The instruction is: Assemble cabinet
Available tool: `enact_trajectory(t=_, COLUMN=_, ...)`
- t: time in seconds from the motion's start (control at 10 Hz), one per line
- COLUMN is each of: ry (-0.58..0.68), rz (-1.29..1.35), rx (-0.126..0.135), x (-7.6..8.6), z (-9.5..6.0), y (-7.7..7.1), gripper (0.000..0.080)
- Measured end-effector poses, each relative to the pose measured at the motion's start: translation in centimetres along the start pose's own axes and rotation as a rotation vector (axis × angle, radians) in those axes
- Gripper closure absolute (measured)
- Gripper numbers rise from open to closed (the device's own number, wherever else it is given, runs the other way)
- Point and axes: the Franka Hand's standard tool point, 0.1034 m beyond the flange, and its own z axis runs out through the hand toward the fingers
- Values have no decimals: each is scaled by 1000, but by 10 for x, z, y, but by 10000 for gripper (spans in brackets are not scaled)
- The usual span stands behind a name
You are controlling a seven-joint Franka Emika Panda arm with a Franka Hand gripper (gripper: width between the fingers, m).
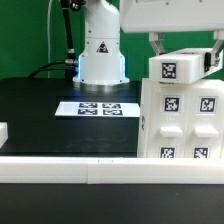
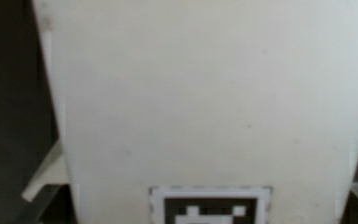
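Observation:
The cabinet [image 1: 180, 125] is a large white box at the exterior view's right, its broad face showing four tagged panels. A smaller white tagged piece [image 1: 178, 66] sits on top of it. My gripper [image 1: 184, 58] comes down from above with a finger on each side of this piece and looks shut on it. In the wrist view the piece's white face [image 2: 202, 100] fills almost the whole frame, with one tag [image 2: 211, 207] at the edge. My fingertips are hidden there.
The marker board [image 1: 100, 107] lies flat on the black table in front of the robot base [image 1: 100, 55]. A small white part [image 1: 3, 131] lies at the exterior view's left edge. A white rail [image 1: 90, 170] runs along the front.

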Motion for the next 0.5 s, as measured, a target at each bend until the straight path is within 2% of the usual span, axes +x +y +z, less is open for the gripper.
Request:
enact_trajectory(t=0.2, ry=9, rz=157, rx=15, x=1, z=1, y=-1, gripper=236)
enact_trajectory(t=0.5, ry=-5, rz=364, rx=13, x=-10, z=9, y=-2, gripper=247)
